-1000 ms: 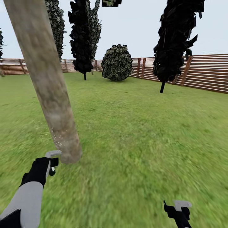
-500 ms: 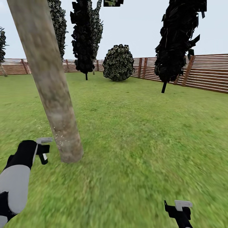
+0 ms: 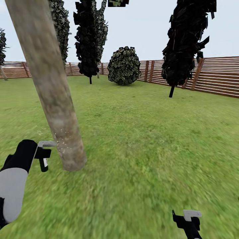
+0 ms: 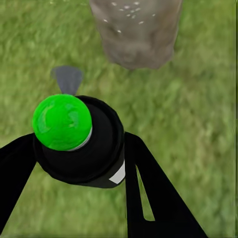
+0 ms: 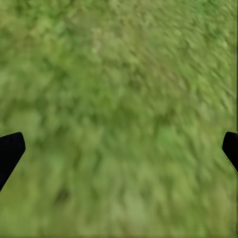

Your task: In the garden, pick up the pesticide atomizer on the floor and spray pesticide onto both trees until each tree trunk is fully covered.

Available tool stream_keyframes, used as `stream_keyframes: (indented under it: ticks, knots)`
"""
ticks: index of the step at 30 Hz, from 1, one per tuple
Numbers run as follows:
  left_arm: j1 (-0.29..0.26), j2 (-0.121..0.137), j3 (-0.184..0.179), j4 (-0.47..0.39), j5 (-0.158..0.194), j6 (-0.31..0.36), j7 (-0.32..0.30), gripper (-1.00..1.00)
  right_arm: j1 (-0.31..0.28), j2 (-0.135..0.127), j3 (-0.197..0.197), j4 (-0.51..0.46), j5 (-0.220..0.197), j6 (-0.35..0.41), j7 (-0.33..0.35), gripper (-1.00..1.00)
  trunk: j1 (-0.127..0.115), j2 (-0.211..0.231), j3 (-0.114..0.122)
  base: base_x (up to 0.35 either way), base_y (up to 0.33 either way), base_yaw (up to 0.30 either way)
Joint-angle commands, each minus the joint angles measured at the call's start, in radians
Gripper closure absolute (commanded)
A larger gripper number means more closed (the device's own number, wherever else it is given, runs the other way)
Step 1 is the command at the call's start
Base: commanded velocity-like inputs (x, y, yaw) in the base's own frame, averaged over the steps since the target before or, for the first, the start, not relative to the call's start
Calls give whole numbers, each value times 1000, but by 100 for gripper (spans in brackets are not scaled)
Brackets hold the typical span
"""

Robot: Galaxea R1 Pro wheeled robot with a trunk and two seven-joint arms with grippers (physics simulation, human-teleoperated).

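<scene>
A thick pale grey-brown tree trunk (image 3: 53,93) leans across the left of the head view, its base on the lawn. Whitish pesticide specks (image 3: 63,146) dot its lower part, and the same specks (image 4: 126,12) show on the trunk (image 4: 139,37) in the left wrist view. My left gripper (image 3: 42,155) is shut on the pesticide atomizer (image 3: 43,163), just left of the trunk's base. The grey spray head (image 3: 46,143) points at the trunk. In the left wrist view the bottle (image 4: 82,148) sits between my black fingers (image 4: 148,193). My right gripper (image 3: 186,219) hangs open over grass at lower right.
Dark columnar trees (image 3: 88,36) (image 3: 186,43) and a round bush (image 3: 123,65) stand far back on the lawn. The reddish-brown slat fence (image 3: 215,75) runs behind them. Open grass (image 3: 149,139) stretches to the right of the trunk.
My left arm has carried the atomizer up and to the left, from in front of the trunk's base to beside it. The right arm has held still.
</scene>
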Motion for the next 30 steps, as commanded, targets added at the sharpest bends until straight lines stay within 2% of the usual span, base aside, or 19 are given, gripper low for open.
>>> stream_keyframes:
  ticks: [1,15,26,30]
  knots:
    - [-1,-1,4,-1,-10,2,-10,100,-1,0,-4,2,11,-2,-6,-100,0,0,-1,89,-235,0]
    - [1,-2,8,-35,-9,2,-10,100,-1,5,-3,3,11,-3,-6,-100,0,0,-1,89,-272,16]
    - [0,-3,8,-35,-10,2,-8,100,-1,6,-3,3,11,-3,-6,-100,0,0,-1,11,-277,255]
    - [1,-4,7,-35,-9,2,-8,100,-1,5,-3,3,11,-3,-6,-100,0,0,-1,94,-277,65]
